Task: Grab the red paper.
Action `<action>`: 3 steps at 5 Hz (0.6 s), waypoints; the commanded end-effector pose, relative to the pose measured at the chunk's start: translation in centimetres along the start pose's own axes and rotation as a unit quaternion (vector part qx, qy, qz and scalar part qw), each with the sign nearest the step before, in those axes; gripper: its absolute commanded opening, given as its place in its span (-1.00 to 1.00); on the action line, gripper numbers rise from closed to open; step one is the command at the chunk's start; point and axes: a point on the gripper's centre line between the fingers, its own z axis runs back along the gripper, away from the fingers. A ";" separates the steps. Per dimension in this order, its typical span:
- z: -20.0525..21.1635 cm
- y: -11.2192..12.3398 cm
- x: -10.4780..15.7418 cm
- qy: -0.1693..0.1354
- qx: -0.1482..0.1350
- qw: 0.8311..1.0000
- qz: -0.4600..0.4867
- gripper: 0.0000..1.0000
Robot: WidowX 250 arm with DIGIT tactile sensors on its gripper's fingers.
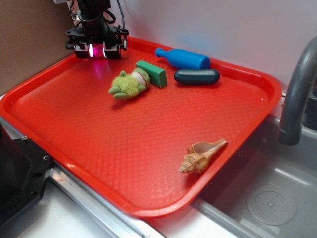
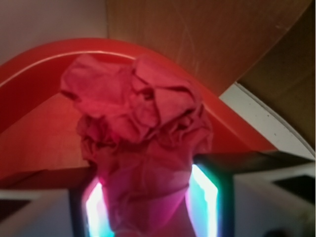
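Crumpled red paper, light, soft and easily compressed, sits at the far-left corner of the red tray, pinched across its lower folds between the closed gripper fingers.

Red tray with toys and a shell, gripper at its far corner

The gripper's lit pads sit low over the corner, a red glow between them. Nearby lie a green plush toy, green block, blue bottle, dark capsule; a seashell rests near the sink-side rim.
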 end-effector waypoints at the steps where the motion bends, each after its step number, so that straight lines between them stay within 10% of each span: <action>1: 0.6 1.3 0.3 0.000 -0.004 1.000 -0.001 -1.00; 3: 7.2 2.2 -1.7 -0.006 -0.082 0.996 -0.043 -1.00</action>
